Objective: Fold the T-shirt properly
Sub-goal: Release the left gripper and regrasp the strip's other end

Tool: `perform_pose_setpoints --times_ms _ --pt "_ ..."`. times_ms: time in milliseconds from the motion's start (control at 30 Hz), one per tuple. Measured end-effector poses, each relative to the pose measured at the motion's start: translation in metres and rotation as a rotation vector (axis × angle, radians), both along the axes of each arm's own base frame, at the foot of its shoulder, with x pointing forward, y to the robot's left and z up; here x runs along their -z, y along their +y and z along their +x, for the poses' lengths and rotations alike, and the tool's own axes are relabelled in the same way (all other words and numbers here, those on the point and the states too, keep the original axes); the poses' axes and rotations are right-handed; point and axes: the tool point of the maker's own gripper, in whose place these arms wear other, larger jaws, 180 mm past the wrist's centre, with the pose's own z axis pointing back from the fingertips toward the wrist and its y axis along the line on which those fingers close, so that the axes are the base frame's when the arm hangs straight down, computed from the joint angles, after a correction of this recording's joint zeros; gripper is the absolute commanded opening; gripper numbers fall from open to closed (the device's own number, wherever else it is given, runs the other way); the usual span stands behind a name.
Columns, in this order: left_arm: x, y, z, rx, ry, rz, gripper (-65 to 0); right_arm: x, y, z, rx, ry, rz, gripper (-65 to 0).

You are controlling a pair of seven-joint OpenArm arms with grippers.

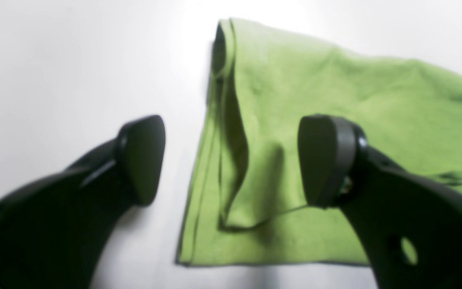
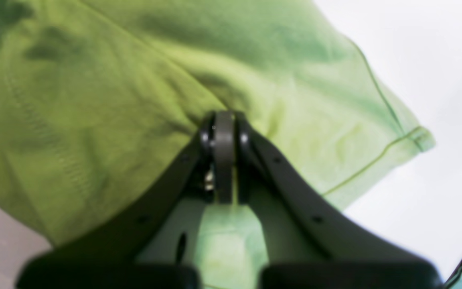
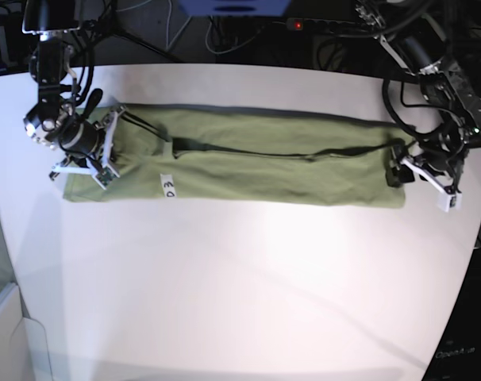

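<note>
The olive-green T-shirt [image 3: 248, 167] lies as a long folded strip across the white table, its small white label [image 3: 168, 187] near the front edge. My right gripper [image 3: 98, 155] is at the strip's left end. In the right wrist view that gripper [image 2: 225, 132] is shut on the T-shirt [image 2: 94, 100], with creases running out from the pinch. My left gripper [image 3: 411, 176] hovers at the strip's right end. In the left wrist view this gripper [image 1: 233, 160] stands open, one finger over the table, the other over the T-shirt [image 1: 335, 88], with the layered cloth edge between them.
Dark cables and a power strip [image 3: 336, 25] run along the table's far edge. The table's curved right edge [image 3: 471, 246] is close to the left arm. A white box [image 3: 6, 333] stands off the table at the lower left.
</note>
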Motion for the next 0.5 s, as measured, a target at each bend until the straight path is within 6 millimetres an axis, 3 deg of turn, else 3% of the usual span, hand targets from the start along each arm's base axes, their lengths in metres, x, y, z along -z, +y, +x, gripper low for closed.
perform_pose_setpoints --times_ms 100,367,433,500 --pt "0.015 -0.003 -0.006 -0.008 0.03 -0.035 -15.9 0.0 0.0 0.0 -0.001 0.0 0.0 -64.9" --pt "0.019 -0.003 0.001 -0.033 -0.019 -0.085 -16.2 0.0 0.001 0.0 -0.001 0.0 0.001 -64.9" --pt "0.019 -0.003 0.001 -0.034 -0.02 -0.088 -20.5 0.0 0.001 0.0 -0.001 0.0 0.001 -64.9" --pt "0.02 -0.003 0.001 -0.033 -0.018 -0.088 -29.8 0.0 0.001 0.0 -0.001 0.0 0.001 -64.9"
